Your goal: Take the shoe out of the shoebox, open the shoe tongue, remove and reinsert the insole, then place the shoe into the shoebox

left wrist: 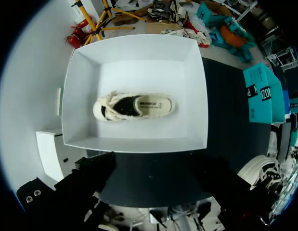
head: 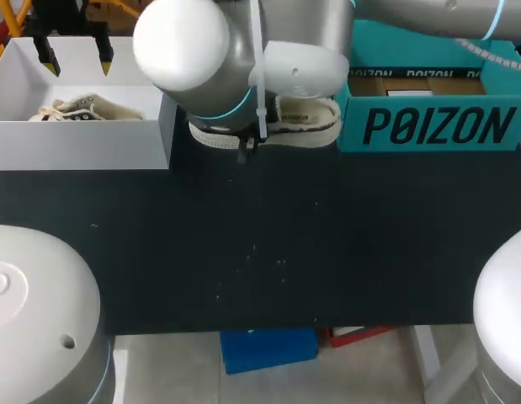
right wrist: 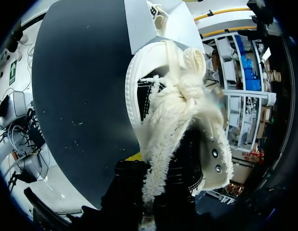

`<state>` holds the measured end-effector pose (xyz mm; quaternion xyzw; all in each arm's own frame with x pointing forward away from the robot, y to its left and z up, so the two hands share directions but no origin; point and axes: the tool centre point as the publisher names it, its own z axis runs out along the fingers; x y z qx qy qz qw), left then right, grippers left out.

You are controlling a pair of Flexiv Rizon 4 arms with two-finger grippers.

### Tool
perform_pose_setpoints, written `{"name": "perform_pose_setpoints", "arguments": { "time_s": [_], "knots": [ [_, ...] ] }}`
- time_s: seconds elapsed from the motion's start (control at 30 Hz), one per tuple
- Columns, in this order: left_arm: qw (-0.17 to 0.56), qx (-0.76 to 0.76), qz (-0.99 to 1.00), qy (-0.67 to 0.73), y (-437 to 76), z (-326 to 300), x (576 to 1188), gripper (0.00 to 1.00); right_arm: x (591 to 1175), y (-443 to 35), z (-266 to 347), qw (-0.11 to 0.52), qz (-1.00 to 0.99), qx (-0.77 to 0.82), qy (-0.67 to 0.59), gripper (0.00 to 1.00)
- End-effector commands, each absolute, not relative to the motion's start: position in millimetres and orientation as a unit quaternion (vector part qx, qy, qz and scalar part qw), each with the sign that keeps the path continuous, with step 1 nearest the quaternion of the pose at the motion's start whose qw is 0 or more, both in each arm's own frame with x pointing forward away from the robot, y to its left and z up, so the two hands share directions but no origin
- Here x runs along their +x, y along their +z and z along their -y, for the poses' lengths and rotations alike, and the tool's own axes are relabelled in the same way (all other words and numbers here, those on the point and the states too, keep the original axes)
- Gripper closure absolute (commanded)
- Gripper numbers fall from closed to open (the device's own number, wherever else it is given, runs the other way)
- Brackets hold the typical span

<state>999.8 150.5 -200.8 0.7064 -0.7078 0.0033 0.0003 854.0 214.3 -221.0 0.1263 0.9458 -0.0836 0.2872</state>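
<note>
The left fingers (head: 48,59) are held wide, empty, the boxed shoe (head: 83,109) at their 6 o'clock; the right fingers (right wrist: 127,185) grip the other shoe (right wrist: 180,103).

Cream shoe (head: 309,124) upright just beside white shoebox (head: 75,143), twin (head: 75,109) inside

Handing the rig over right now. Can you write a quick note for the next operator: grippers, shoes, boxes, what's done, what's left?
Left gripper: open, empty, above the white box, which holds one shoe.
Right gripper: gripping the fleecy tongue of the second shoe, which hangs over the table between the white box and the teal box.
Done: second shoe is out, held over the table.
Left: confirm tongue is open, take insole out and put it back, put shoe in box.
</note>
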Motion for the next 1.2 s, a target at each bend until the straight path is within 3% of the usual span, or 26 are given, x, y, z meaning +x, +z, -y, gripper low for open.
{"name": "perform_pose_setpoints", "arguments": {
  "time_s": [0.03, 0.53, 1.2],
  "knots": [
    [0.000, 0.707, 0.708, 0.002, -200.5, -150.5, 999.7, 0.00, 850.6, -247.9, -225.8, 0.292, -0.942, 0.142, -0.082, 1.00],
    [0.000, 0.707, 0.708, 0.002, -200.5, -150.5, 999.7, 0.00, 821.3, -322.1, -251.6, 0.252, -0.960, 0.118, -0.026, 1.00],
    [0.000, 0.707, 0.708, 0.002, -200.5, -150.5, 999.7, 0.00, 776.0, -376.6, -253.0, 0.189, -0.978, 0.091, -0.009, 1.00]
  ]
}}
